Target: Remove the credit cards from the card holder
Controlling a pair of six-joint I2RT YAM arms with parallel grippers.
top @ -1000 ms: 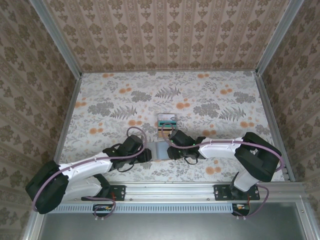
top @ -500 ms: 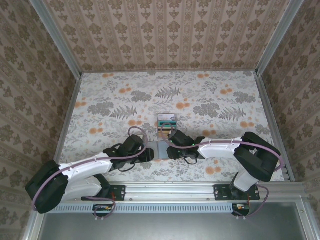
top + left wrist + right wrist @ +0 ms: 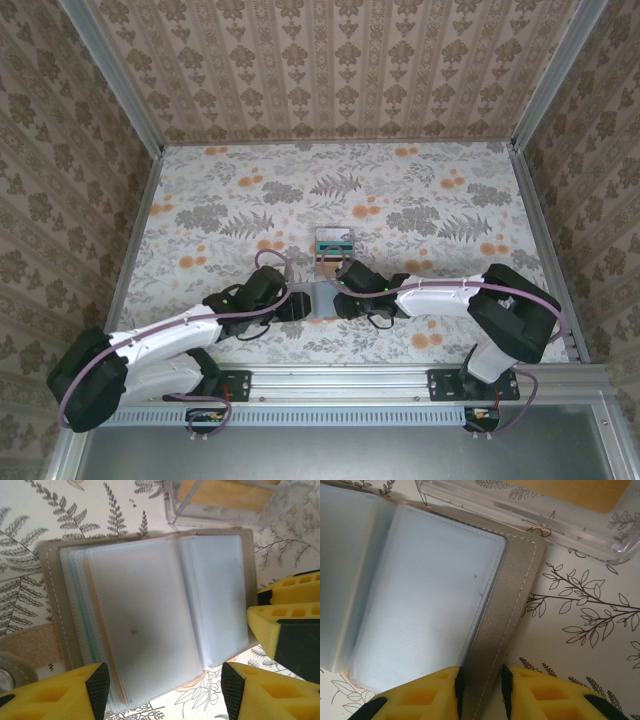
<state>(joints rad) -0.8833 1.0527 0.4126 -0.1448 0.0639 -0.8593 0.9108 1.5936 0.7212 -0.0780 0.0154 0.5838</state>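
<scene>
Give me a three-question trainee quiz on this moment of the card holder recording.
1. True or false: the right gripper pinches the taupe cover of the card holder.
2. The left gripper hangs over the holder with its jaws: A wide apart, B shut on a card.
3. What sits on the table just beyond the holder?
Key: 1 false; 2 A; 3 a clear plastic box.

taupe card holder (image 3: 52,595), blue-grey pockets (image 3: 145,620); floral-patterned table (image 3: 420,200).
</scene>
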